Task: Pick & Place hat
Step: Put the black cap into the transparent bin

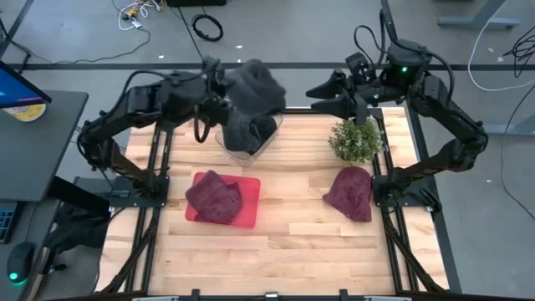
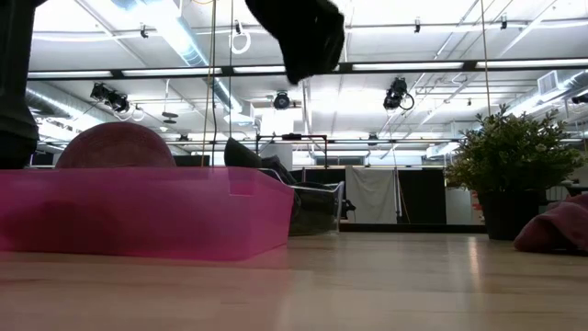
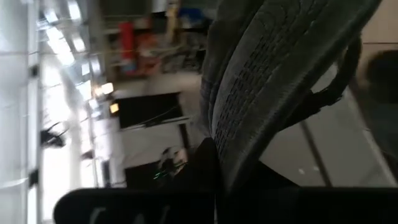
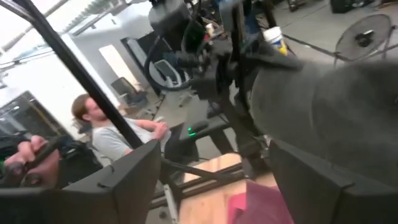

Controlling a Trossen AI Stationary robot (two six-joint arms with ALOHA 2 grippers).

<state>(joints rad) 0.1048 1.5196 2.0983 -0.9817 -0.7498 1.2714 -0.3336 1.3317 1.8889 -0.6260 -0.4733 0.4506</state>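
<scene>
A dark grey knit hat (image 1: 255,92) hangs in the air at the far middle of the table, over a clear bin (image 1: 251,149). My left gripper (image 1: 219,99) is shut on it from the left; the low view shows the hat (image 2: 301,35) high above the table. A maroon hat (image 1: 214,197) lies in a pink tray (image 1: 251,186). A second maroon hat (image 1: 349,192) lies on the bare table to the right. My right gripper (image 1: 323,96) hovers open at the far right, pointing toward the grey hat (image 4: 336,106) without touching it. My left gripper holds the grey hat by its left side (image 1: 234,94), coming level from the table's left. In the wrist view the ribbed cloth (image 3: 261,93) runs out from the fingers (image 3: 205,168); the place of contact itself is hidden. The hat is lifted clear and droops toward the bin.
A small potted plant (image 1: 356,139) stands at the far right, just beyond the loose maroon hat and under my right arm. Bare wood lies along the table's near half. A person (image 4: 109,134) sits in the room beyond the table.
</scene>
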